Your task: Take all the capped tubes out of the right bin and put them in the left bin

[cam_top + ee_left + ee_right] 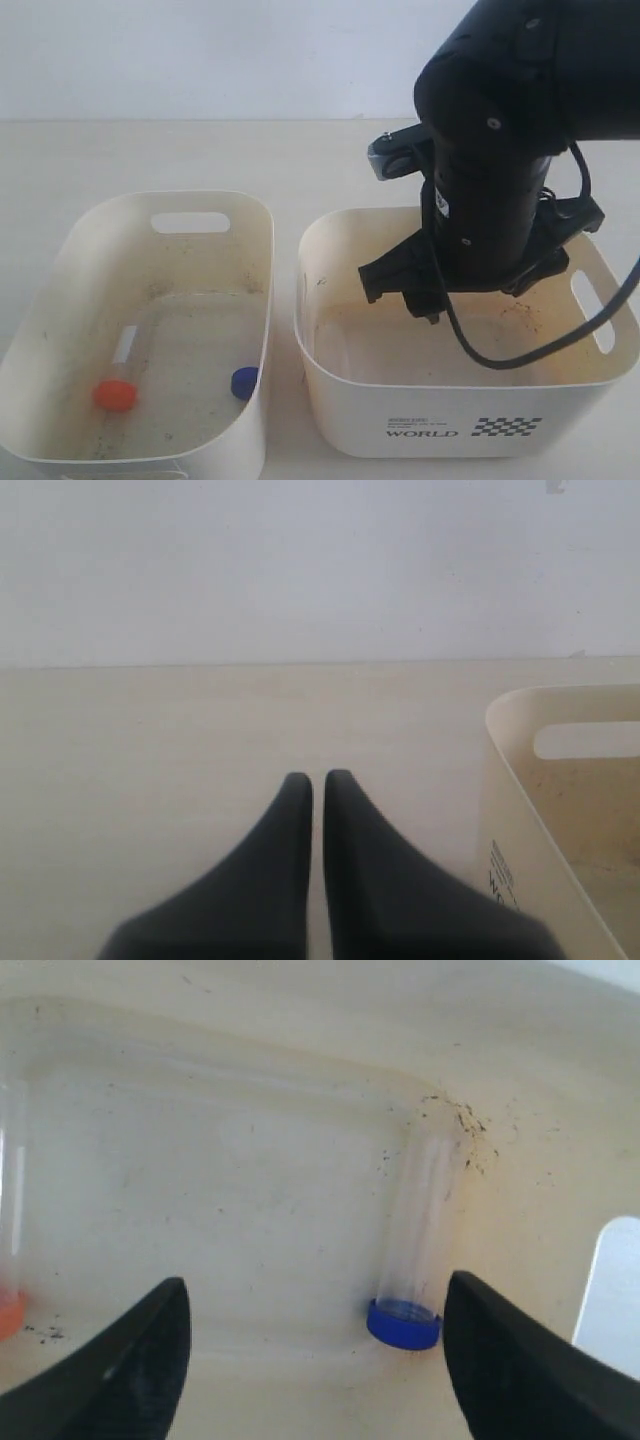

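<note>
Step in hand: pick of the blue-capped tube [415,1230] from the right bin [400,400]; task judged about half done.
Right gripper [315,1290]: jaws stood wide apart and empty, poised inside the bin above its floor.
Target position: the tube lay flat on the bin floor near a corner flecked with dark grit, cap end toward the fingers. It sat close to one finger, not centred in the gap.
Other tube: the orange-capped tube [8,1310] lay on the same floor, well apart from the blue one, at the edge of the wrist view.
Left bin [75,280]: an orange cap [115,392] and a blue cap [243,382] showed on its floor, apart from each other.
Left gripper [318,777]: fingers were drawn nearly together, nothing between them, over bare table [150,740].
Alignment note: the closing line crossed the tube's length, so no wrist turn seemed needed. A sideways shift to centre the tube looked advisable before descent.
Grip note: clamp the clear body just behind the cap. Smooth round plastic would likely roll or squirt out if pinched off-centre.
Risk: the near finger might land on the tube or nudge it toward the wall.
Clearance: the lift had to clear the rim before crossing over.
</note>
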